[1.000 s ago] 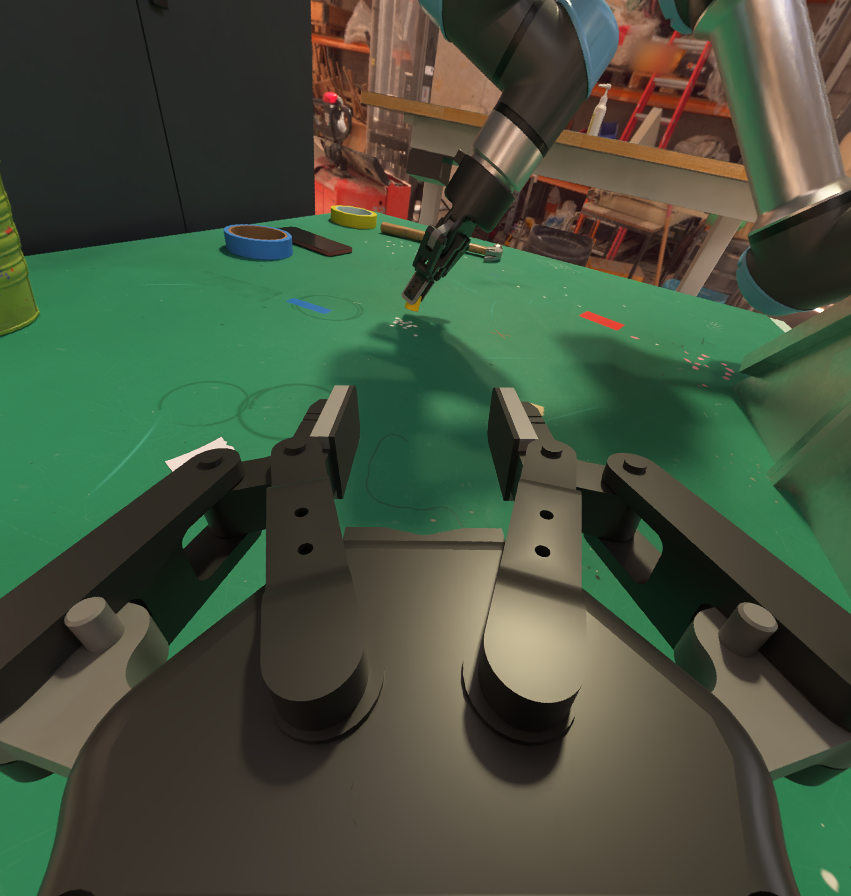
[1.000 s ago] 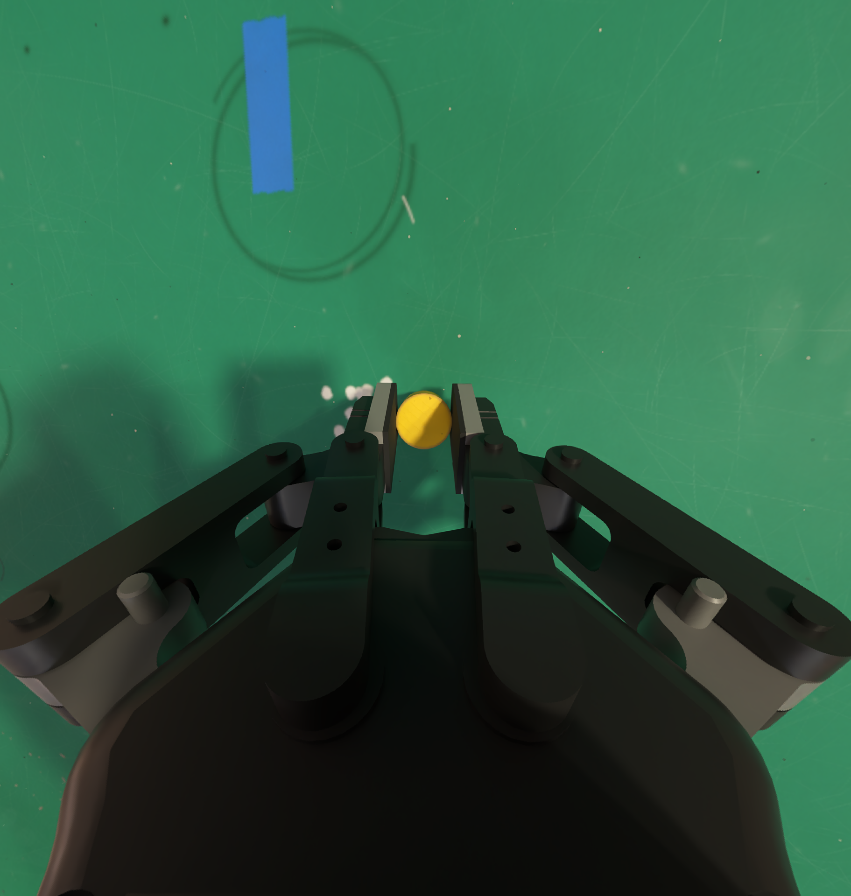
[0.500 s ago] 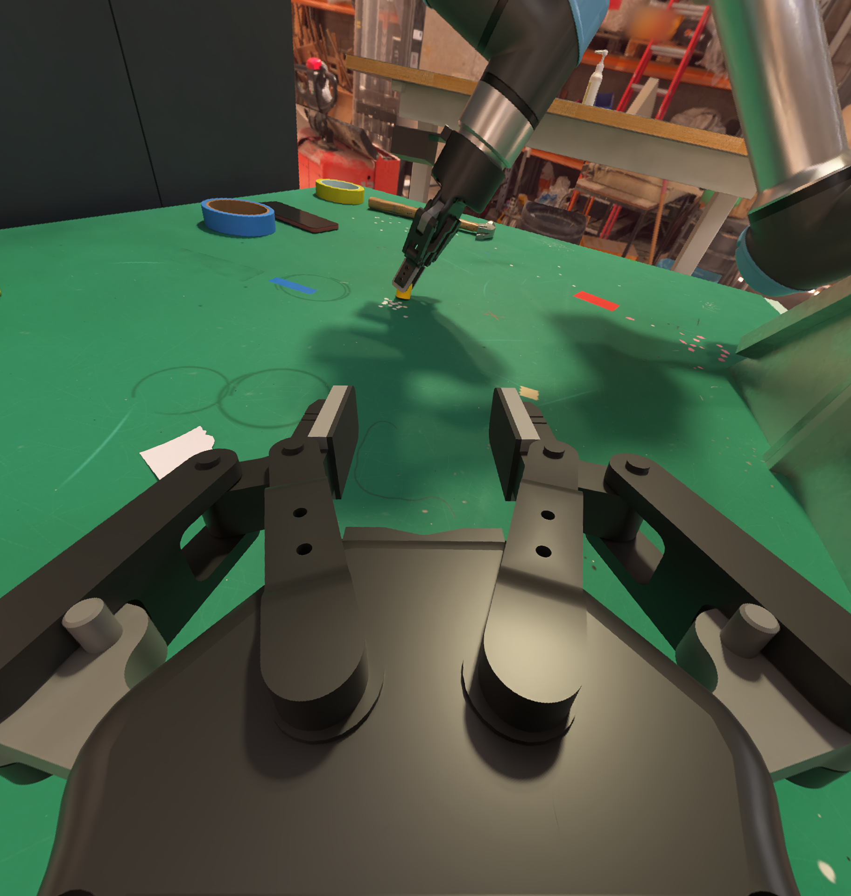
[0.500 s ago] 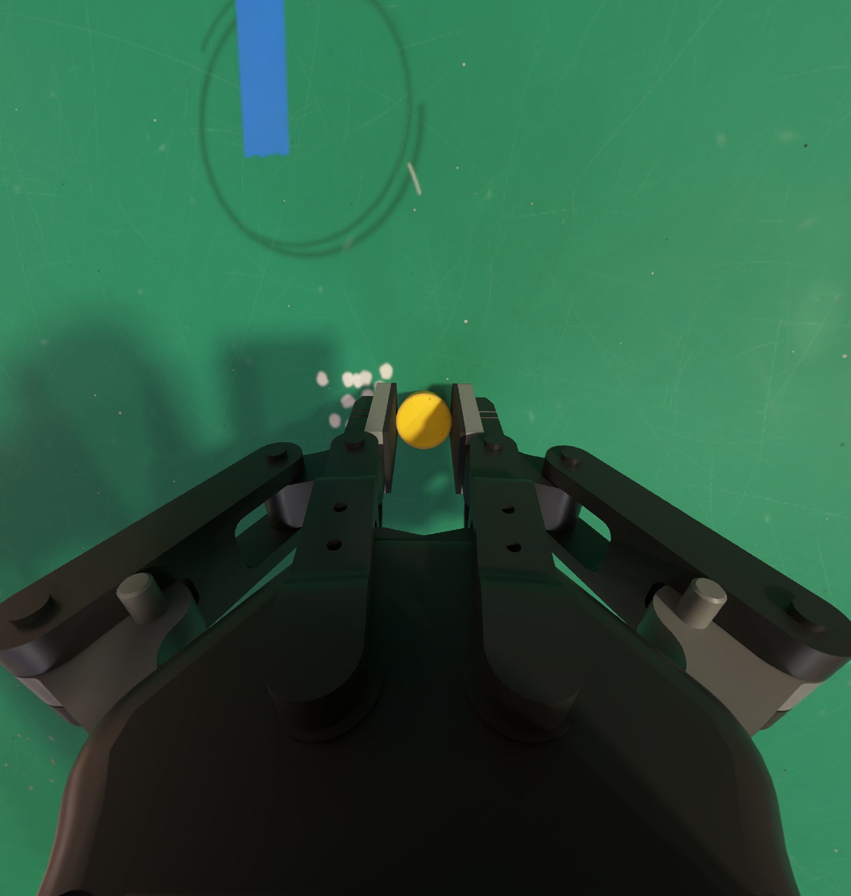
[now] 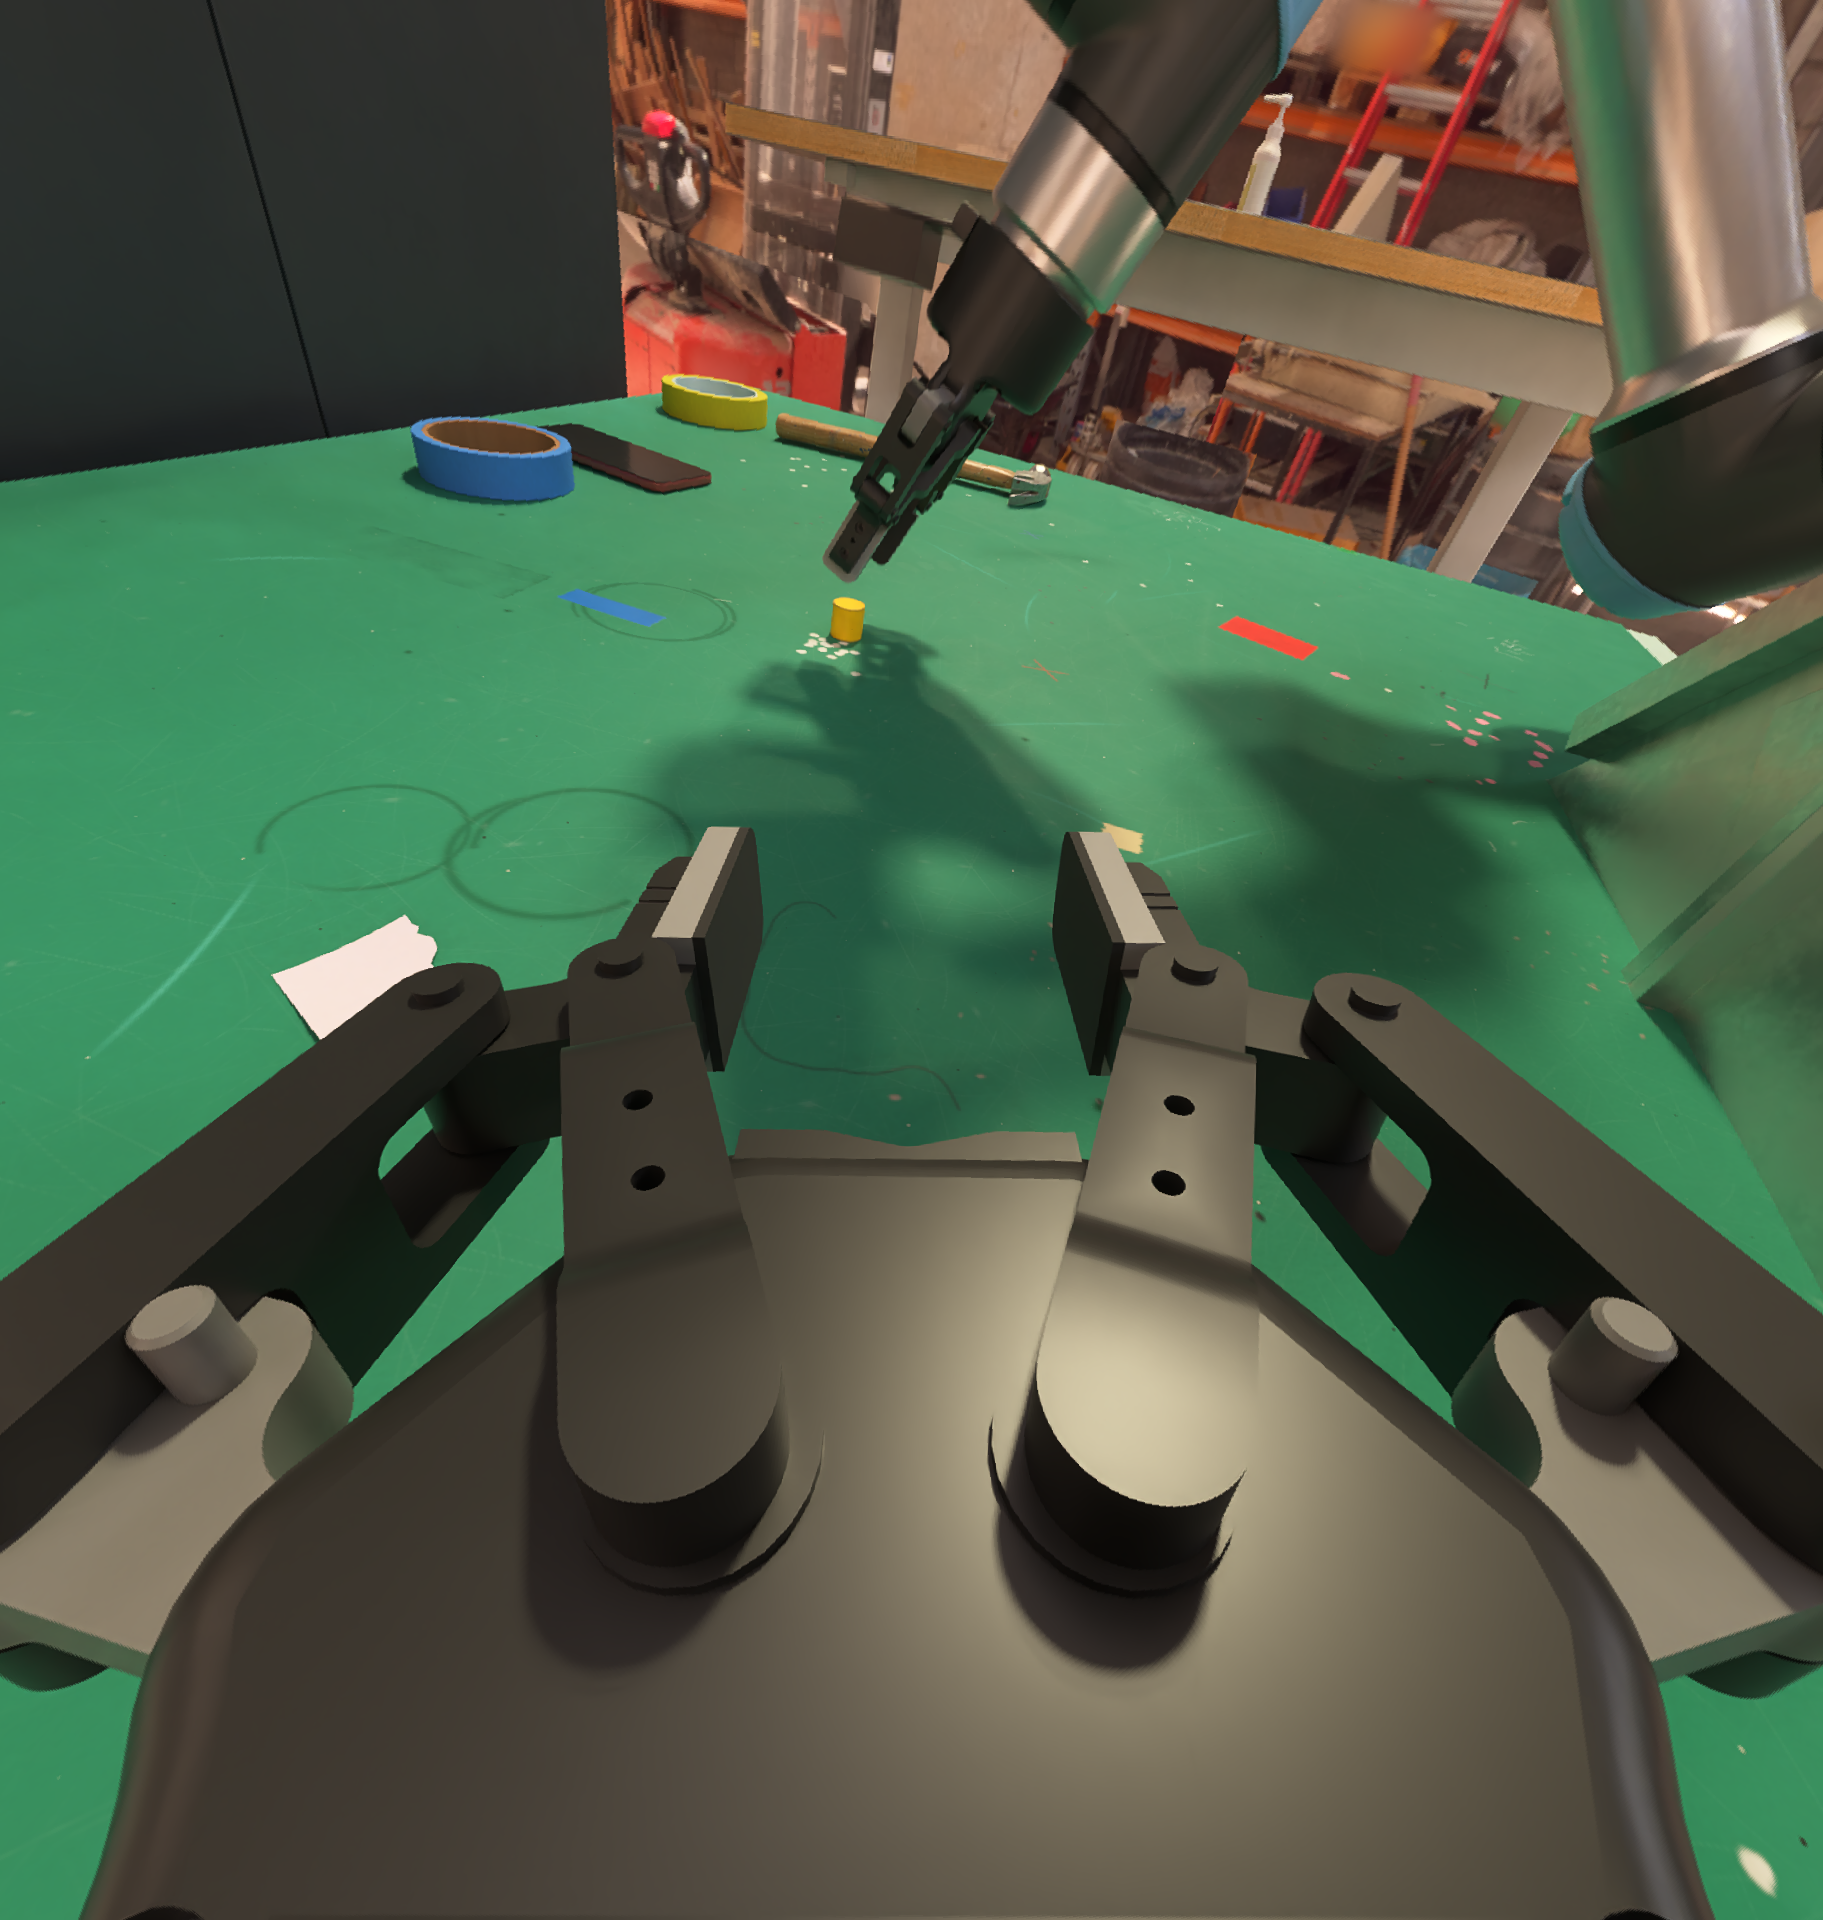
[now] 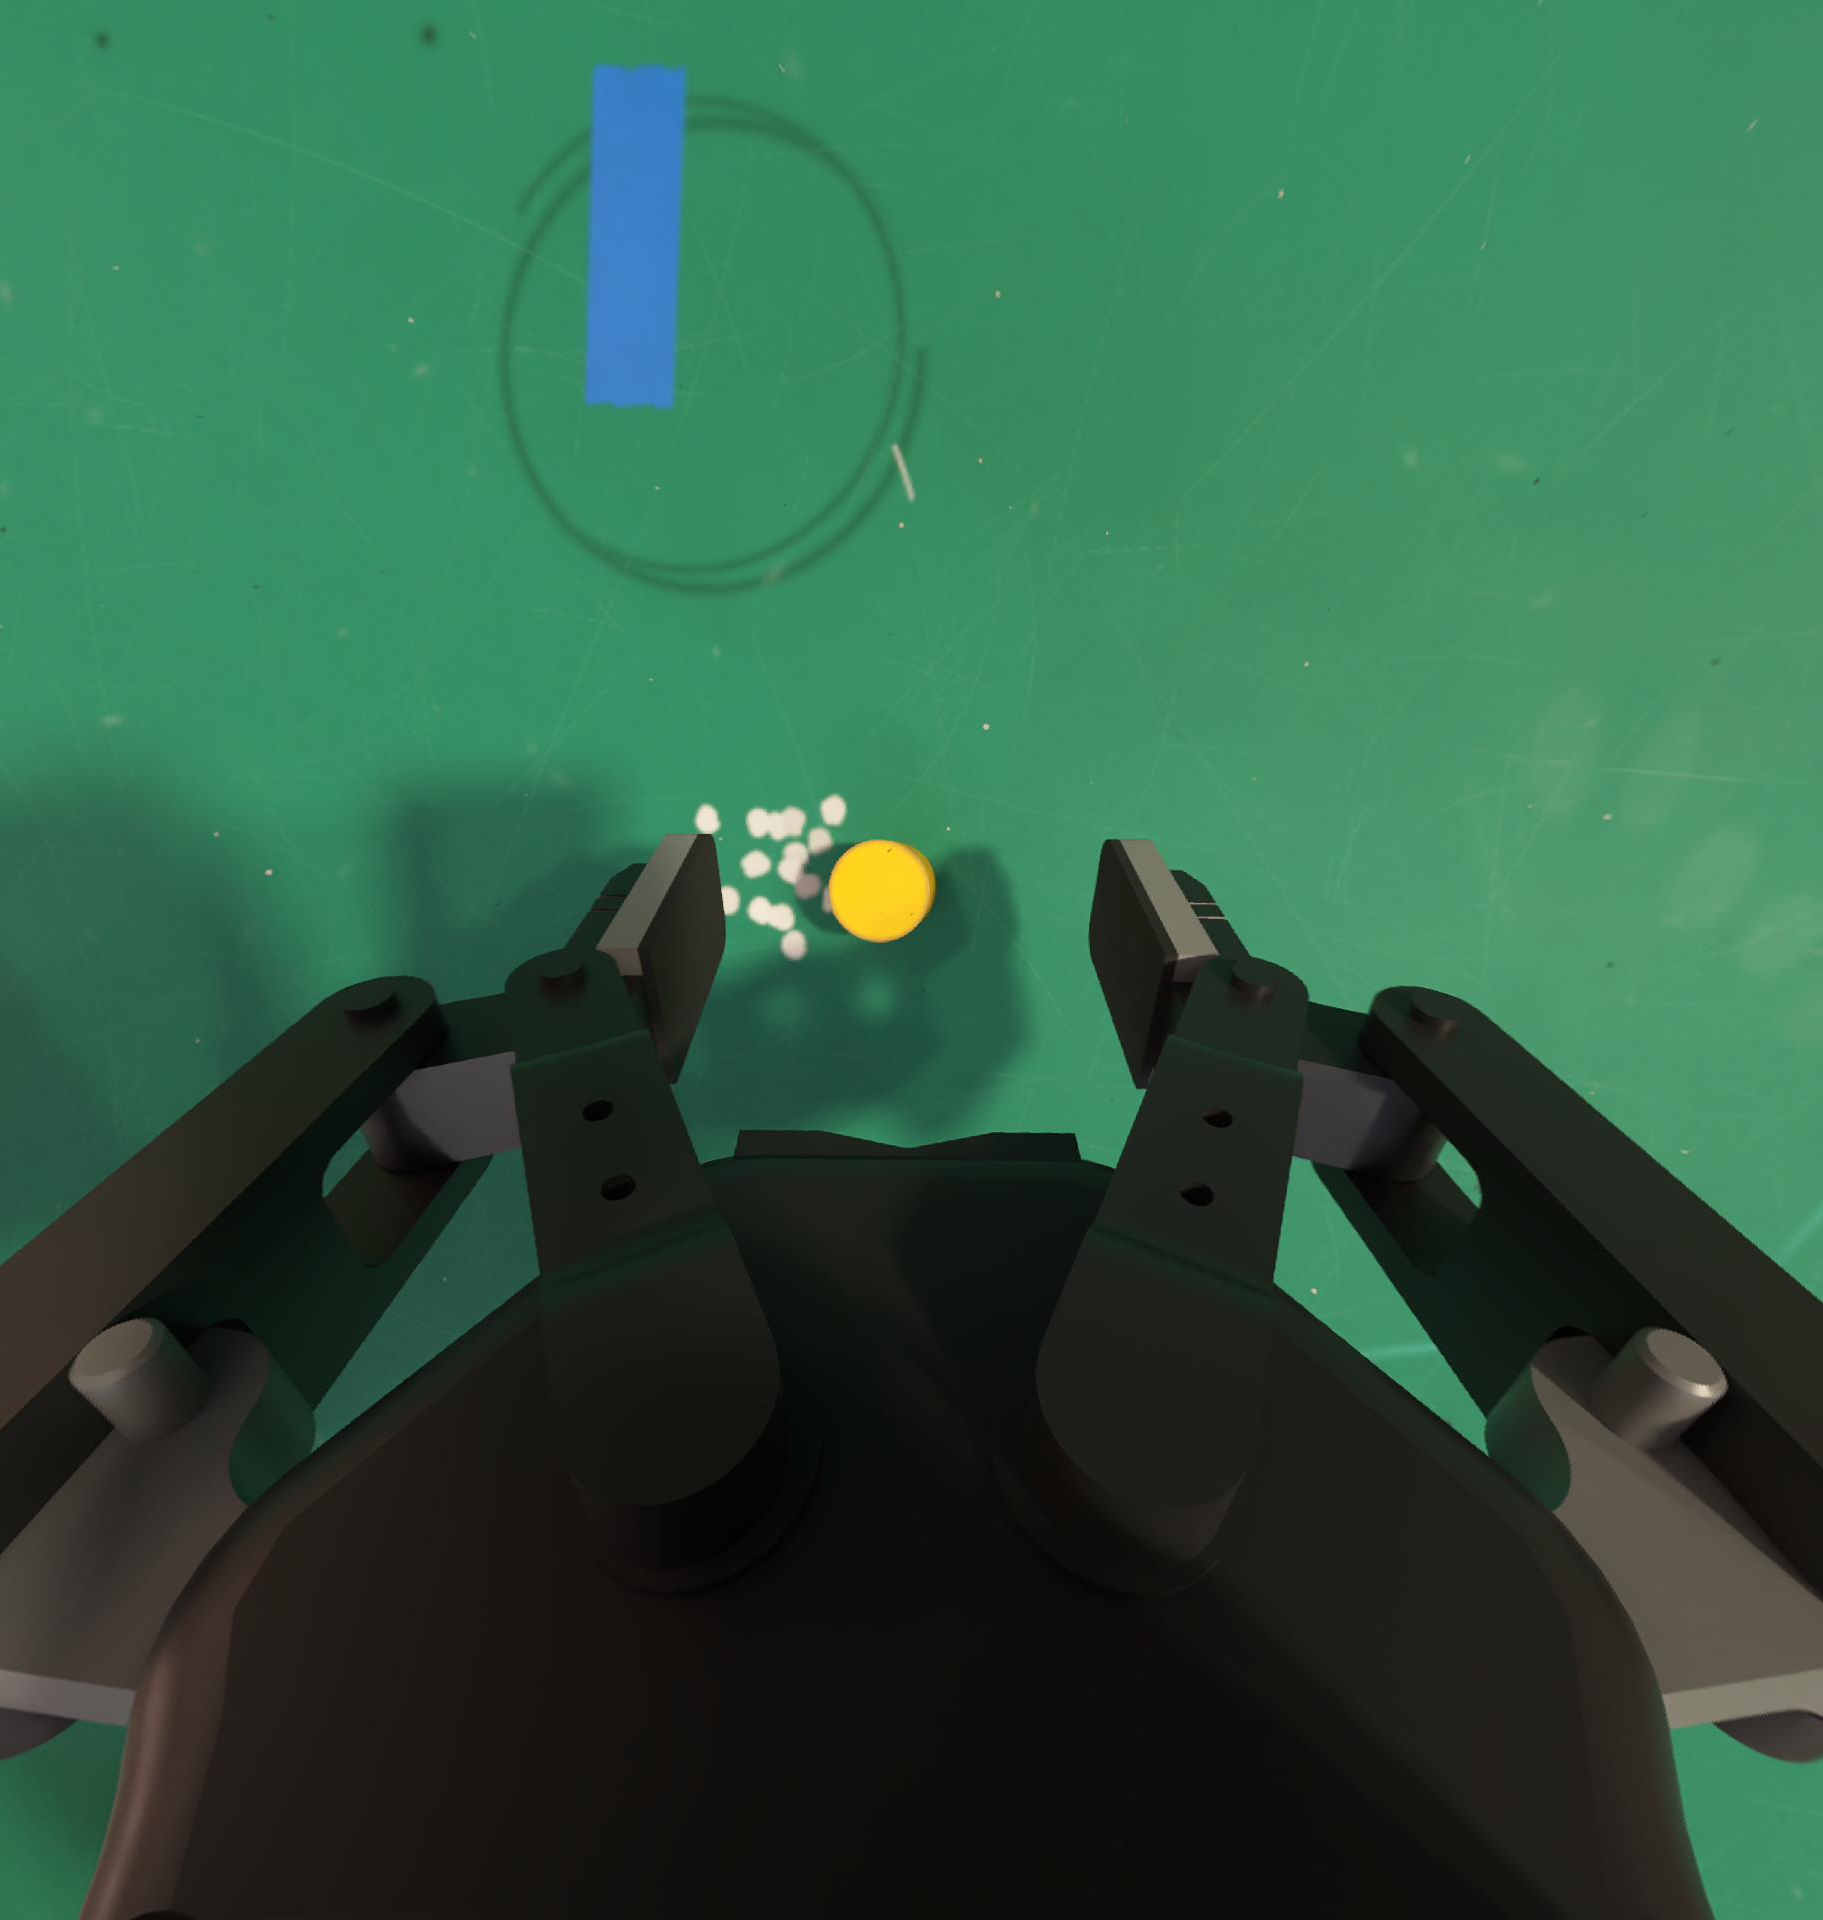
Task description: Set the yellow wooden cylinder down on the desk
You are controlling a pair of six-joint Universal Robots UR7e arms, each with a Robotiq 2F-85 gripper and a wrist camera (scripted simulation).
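The yellow wooden cylinder (image 5: 847,619) stands upright on the green desk (image 5: 263,675), free of any gripper. From above in the right wrist view it shows as a yellow disc (image 6: 881,890) beside white specks. My right gripper (image 6: 912,935) is open and empty, lifted above the cylinder, which lies between its spread fingers in the picture. In the left wrist view the right gripper (image 5: 860,551) hangs just above and behind the cylinder. My left gripper (image 5: 902,935) is open and empty, low over the near part of the desk.
A blue tape roll (image 5: 491,457), a dark phone (image 5: 632,457), a yellow tape roll (image 5: 715,400) and a hammer (image 5: 917,457) lie at the desk's far edge. A blue strip (image 6: 634,237) and a red strip (image 5: 1268,636) are stuck to the desk. A metal base (image 5: 1759,831) stands at right.
My right gripper has opened, let go of the yellow cylinder and risen above it. The cylinder now stands alone on the desk. The left gripper's view shifted slightly.
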